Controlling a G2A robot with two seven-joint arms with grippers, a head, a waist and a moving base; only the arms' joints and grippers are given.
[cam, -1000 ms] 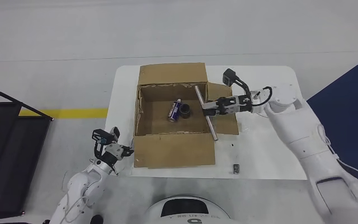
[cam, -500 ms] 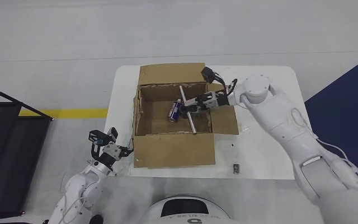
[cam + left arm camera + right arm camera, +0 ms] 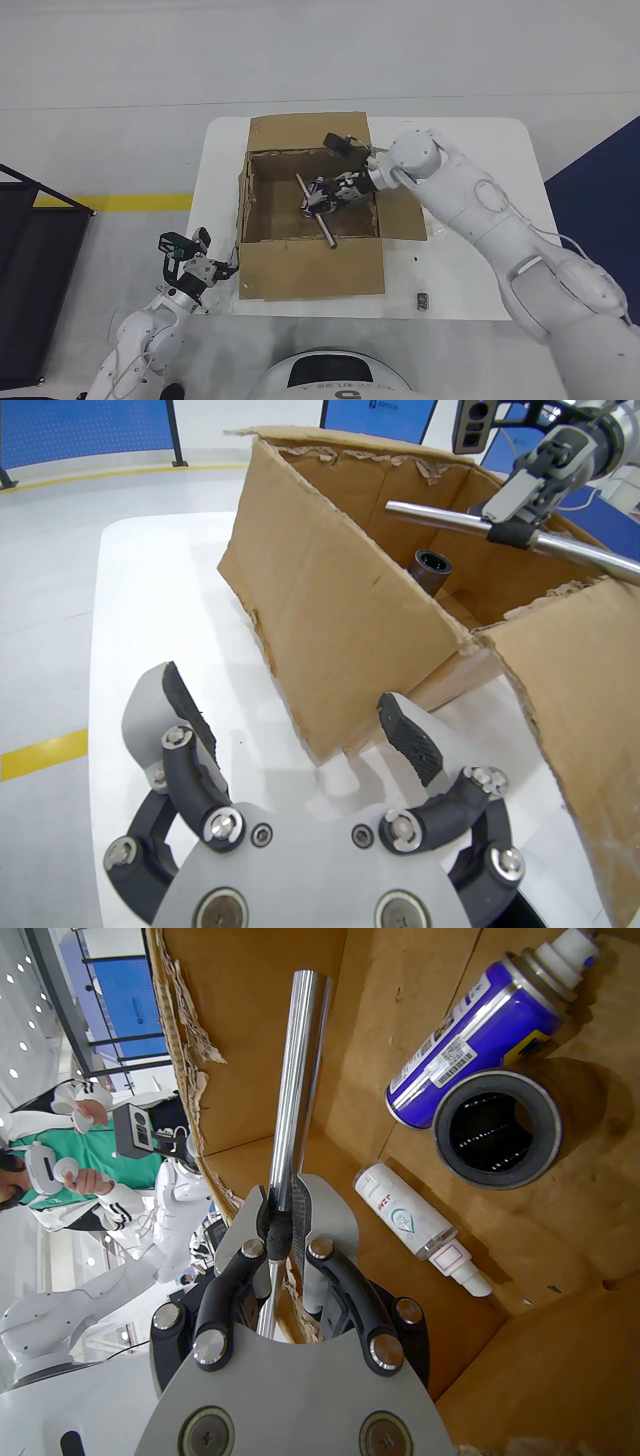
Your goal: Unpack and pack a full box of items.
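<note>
Right claw [image 3: 281, 1200] clamps the steel rod [image 3: 297, 1053] over the box [image 3: 310, 268]; likely stiff, heavy, slippery, so grip mid-length. Left claw [image 3: 280, 700] gapes, 7 o'clock of box.

The right arm [image 3: 470, 205] stretches forward and bends inward at the elbow, with its wrist turned toward the robot's left. The right pincer [image 3: 280, 1200] is clamped on a rod [image 3: 300, 1053], and both pads press against it partway along its length. The left arm [image 3: 150, 335] is tucked low and close to the body, its forearm pointing forward. The left pincer [image 3: 280, 692] is spread wide, with a broad gap between its fingers [image 3: 415, 740].
</note>
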